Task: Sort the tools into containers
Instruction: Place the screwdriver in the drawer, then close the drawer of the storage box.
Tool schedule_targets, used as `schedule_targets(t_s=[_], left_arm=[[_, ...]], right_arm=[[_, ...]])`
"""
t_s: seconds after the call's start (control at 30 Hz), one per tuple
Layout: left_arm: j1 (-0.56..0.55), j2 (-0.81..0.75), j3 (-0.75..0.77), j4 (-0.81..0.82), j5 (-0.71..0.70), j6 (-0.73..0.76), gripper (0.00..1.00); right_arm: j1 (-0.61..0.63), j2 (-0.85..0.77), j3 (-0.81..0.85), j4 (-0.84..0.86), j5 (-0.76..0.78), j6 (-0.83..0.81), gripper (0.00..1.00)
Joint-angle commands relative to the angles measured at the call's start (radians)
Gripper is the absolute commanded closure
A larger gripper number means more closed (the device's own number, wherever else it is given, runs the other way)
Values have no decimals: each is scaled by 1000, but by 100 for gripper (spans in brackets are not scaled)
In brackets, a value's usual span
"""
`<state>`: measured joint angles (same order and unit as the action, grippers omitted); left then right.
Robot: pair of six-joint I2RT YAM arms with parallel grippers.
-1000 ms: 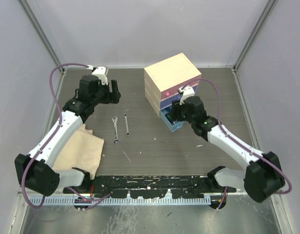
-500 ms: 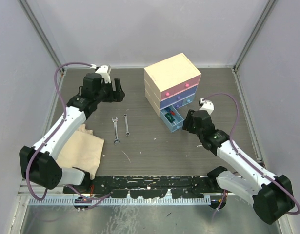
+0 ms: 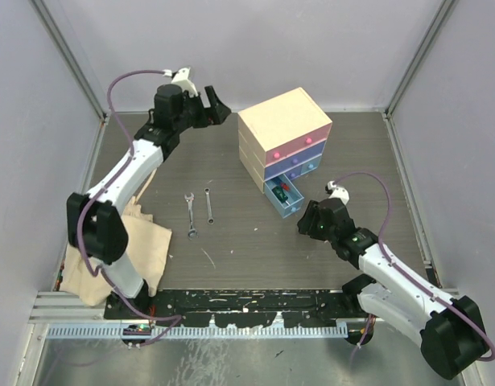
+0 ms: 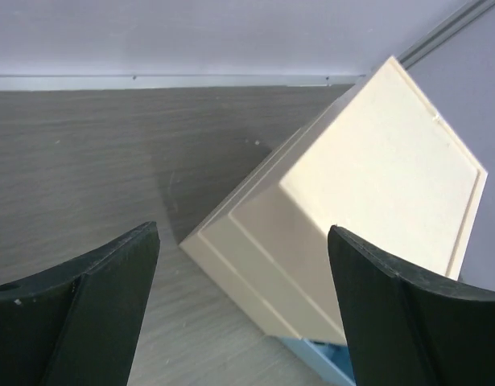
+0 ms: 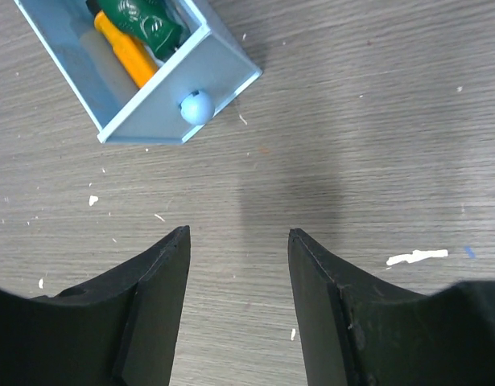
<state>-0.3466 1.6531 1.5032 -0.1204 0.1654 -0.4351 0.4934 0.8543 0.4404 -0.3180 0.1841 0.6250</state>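
Observation:
The cream chest (image 3: 282, 127) stands at the back centre with its pink drawer (image 3: 293, 145) and purple drawer (image 3: 298, 163) pushed in. Its blue drawer (image 3: 281, 198) is pulled out; orange-handled (image 5: 130, 54) and green-handled (image 5: 147, 22) screwdrivers lie inside. Two silver wrenches (image 3: 191, 214) (image 3: 208, 205) lie side by side on the table to the chest's left. My left gripper (image 3: 218, 108) hovers open and empty beside the chest's back left corner (image 4: 352, 201). My right gripper (image 5: 239, 233) stands open and empty over bare table just short of the blue drawer's knob (image 5: 195, 106).
A beige cloth (image 3: 138, 245) lies at the near left under the left arm. A thin pale stick (image 3: 208, 257) rests on the table below the wrenches. Grey walls close in the back and both sides.
My left arm has swung from the back left toward the chest, its jaws spreading wider. My right arm has pulled back from the blue drawer toward the near side.

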Motion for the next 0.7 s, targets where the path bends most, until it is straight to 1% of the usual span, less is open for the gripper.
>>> schedule_targets(t_s=[0.0,0.1,0.13,0.17,0.3,0.43,0.47,0.57,0.67], left_arm=[[3,139,152,166,90,-53,13],[3,232,225,217,142,-59,13],[3,258,242,236,159,-63,10],[2,285,258,260,177,-71,9],[3,379,333,317,270,-139,10],[-13,461,417,292,329,-163,12],[-16,474,431,283,339,-163,16],[-23,504,453,266,368,-169,21],[-23,507,441,261,401,-167,27]], right_arm=[[-6,-16,-14,41,-55,16,43],[-6,-27,-21,40,-55,15,43],[-6,-33,-24,40,-56,16,43],[-6,-38,-26,41,-57,16,43],[-6,-42,-36,49,-60,14,43],[-6,-25,-39,52,-69,12,43],[-6,-23,-40,54,-72,11,43],[-6,-22,-45,56,-58,11,43],[-6,-17,-54,72,-28,16,43]])
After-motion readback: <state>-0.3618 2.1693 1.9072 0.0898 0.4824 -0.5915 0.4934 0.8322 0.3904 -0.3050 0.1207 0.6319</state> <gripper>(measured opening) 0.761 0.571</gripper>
